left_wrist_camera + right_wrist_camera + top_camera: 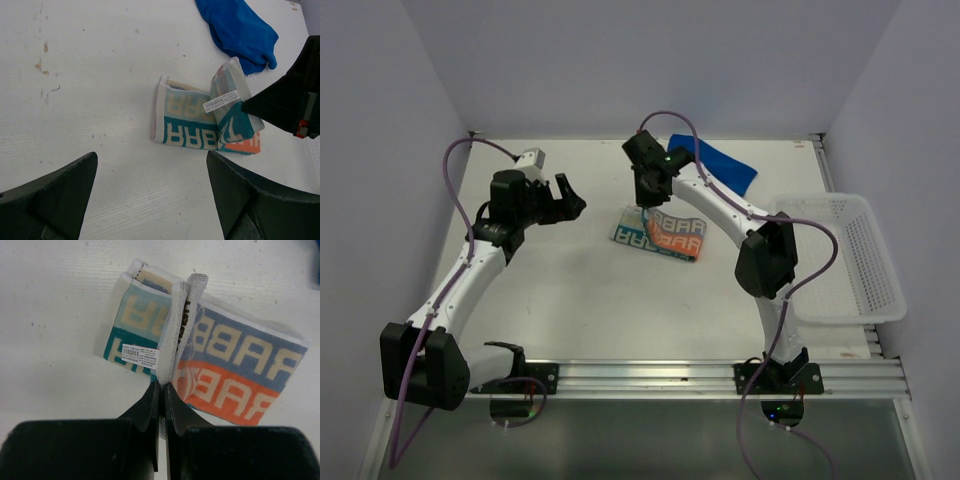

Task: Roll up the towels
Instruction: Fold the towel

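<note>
left wrist: right gripper clamped on patterned towel; left gripper spread wide, empty.

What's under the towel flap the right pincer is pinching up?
Under the flap only the rest of the patterned towel shows, lying on the table. The right pincer hides the pinched edge; beneath the towel nothing can be seen.

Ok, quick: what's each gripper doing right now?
Left gripper: open, holding nothing.
Right gripper: shut on the patterned towel, pinching a raised fold.
</note>
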